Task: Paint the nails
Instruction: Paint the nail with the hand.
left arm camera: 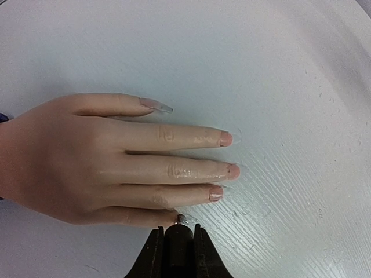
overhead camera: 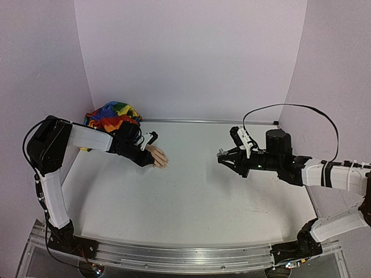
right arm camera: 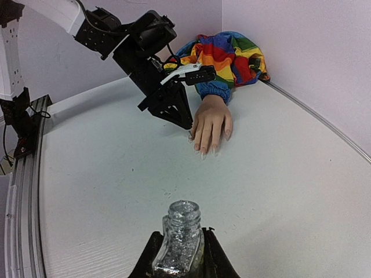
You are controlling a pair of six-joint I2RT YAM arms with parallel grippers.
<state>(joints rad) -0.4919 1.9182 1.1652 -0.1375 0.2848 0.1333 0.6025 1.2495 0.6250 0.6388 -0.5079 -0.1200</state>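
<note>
Nails (left arm camera: pixel 226 138) on fake hand (left arm camera: pixel 87 165), brush (left arm camera: pixel 181 220) at pinky, bottle (right arm camera: pixel 181 246) well apart

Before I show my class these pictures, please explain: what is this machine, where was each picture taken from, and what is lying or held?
A left arm and a right arm are bolted at a white table's near edge. One picture looks down from above; the other two come from a camera on each wrist. On the table lies a fake hand in a rainbow sleeve, nails showing. The left gripper, shut, pinches what looks like a brush at the little finger. The right gripper holds an open glittery bottle, apart from the hand.
</note>
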